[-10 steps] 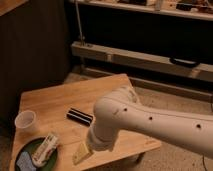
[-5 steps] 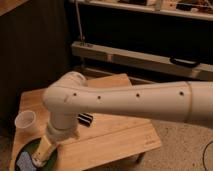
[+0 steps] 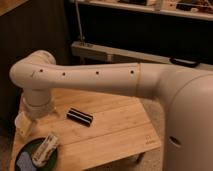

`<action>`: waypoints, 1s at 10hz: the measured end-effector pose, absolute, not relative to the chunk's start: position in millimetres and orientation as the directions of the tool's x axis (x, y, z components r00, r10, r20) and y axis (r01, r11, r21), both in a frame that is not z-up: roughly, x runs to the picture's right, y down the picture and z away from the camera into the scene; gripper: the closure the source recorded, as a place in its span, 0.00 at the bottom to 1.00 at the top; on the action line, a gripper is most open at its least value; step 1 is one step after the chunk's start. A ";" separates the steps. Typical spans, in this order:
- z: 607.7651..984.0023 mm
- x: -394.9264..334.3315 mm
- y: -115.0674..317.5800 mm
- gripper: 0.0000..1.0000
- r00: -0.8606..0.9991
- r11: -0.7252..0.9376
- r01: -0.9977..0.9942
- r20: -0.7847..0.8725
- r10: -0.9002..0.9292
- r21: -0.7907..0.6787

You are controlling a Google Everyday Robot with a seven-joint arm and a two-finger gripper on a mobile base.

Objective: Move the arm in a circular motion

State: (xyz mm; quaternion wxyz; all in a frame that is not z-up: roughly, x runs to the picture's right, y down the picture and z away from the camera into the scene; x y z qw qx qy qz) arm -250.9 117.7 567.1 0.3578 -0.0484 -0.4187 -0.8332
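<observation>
The arm is large, glossy and white, with small dark screw holes. It reaches from its thick base at the right across to a rounded joint at the left, then turns down towards the wooden table. The gripper hangs at the lower end of that wrist, high over the table's left edge and partly hiding a pale cup. Most of the gripper is hidden by the wrist.
A black rectangular object lies mid-table. A dark green plate at the front left holds a white packet and a blue item. A long grey metal rack runs behind the table. A dark wall is at the left.
The arm has swung from the table's front middle to its left and risen. The gripper moved from over the green plate to high above the table, in front of the cup in view.
</observation>
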 end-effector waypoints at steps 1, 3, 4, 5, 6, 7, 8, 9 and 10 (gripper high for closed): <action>583.9 -243.0 100.3 0.20 -0.726 -0.400 0.660 0.402 -0.558 0.636; 613.7 -215.6 75.6 0.20 -0.684 -0.392 0.714 0.459 -0.566 0.581; 631.6 -191.4 62.3 0.20 -0.649 -0.379 0.751 0.500 -0.573 0.541; 645.3 -169.3 52.8 0.20 -0.617 -0.366 0.781 0.533 -0.579 0.506; 659.3 -143.6 43.3 0.20 -0.579 -0.350 0.812 0.566 -0.586 0.468; 671.4 -120.1 34.6 0.20 -0.548 -0.336 0.834 0.590 -0.593 0.438; 682.7 -99.0 26.0 0.20 -0.519 -0.322 0.854 0.610 -0.599 0.409; 689.0 -87.0 21.6 0.20 -0.498 -0.313 0.866 0.624 -0.602 0.389; 694.2 -75.3 20.1 0.20 -0.477 -0.304 0.878 0.640 -0.602 0.369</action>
